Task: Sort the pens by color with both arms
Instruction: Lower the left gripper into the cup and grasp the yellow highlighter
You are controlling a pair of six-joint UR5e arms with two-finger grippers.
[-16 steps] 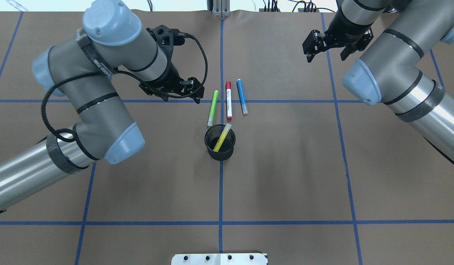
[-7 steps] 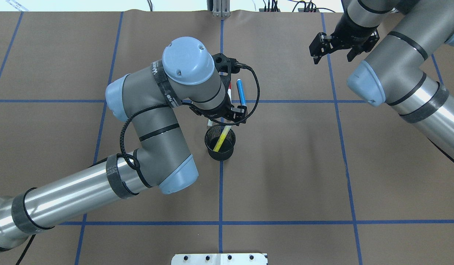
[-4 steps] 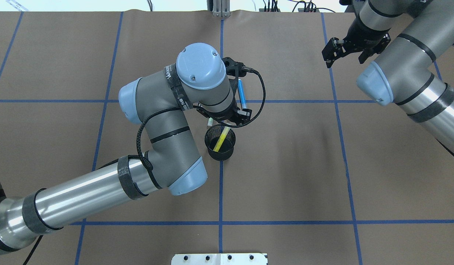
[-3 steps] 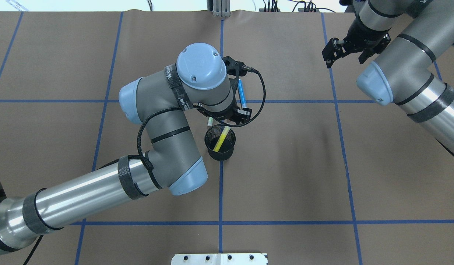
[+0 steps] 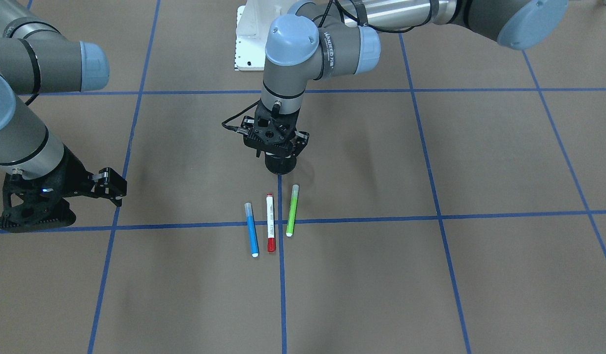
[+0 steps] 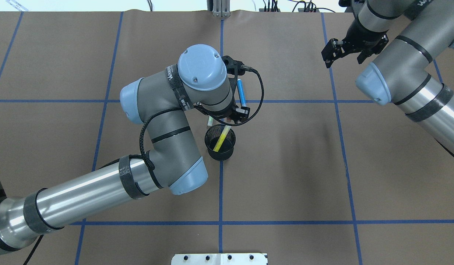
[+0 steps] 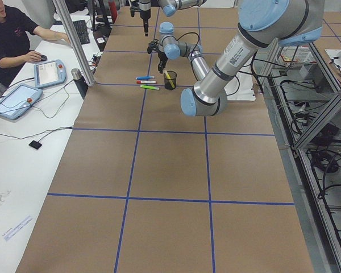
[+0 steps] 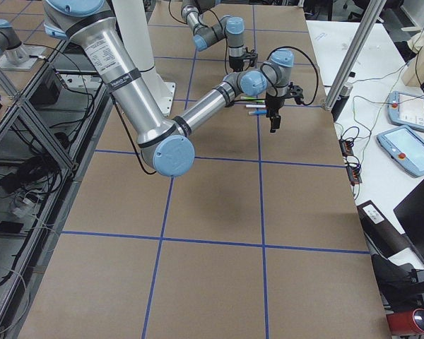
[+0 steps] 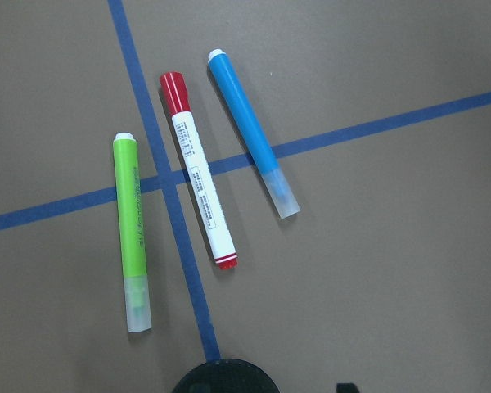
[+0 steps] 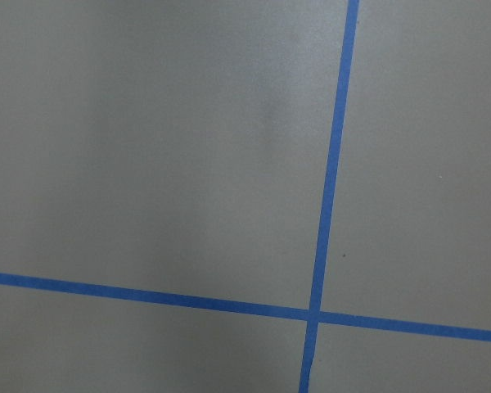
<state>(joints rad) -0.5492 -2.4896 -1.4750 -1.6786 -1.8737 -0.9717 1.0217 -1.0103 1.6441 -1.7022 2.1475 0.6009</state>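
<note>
Robotics lab: 2 teach pendants [image 7: 48, 73], aluminium framing [image 7: 73, 40], blue-taped grid [image 6: 221, 184] on brown table [image 6: 285, 165].

Left arm [image 6: 164, 110] swung in over the pens [image 5: 270, 222], right end effector [image 6: 342, 62] pulled back rightward

- Three pens [image 9: 200, 182] lie side by side on tabletop [image 6: 285, 165], just beyond cup [image 6: 220, 154] from robot.
- Fourth pen [image 6: 222, 138] leans inside cup.
- Left end effector [image 5: 275, 147] above cup's far rim and near pen ends.
- Right end effector [image 6: 344, 59] well apart, far right.
</note>
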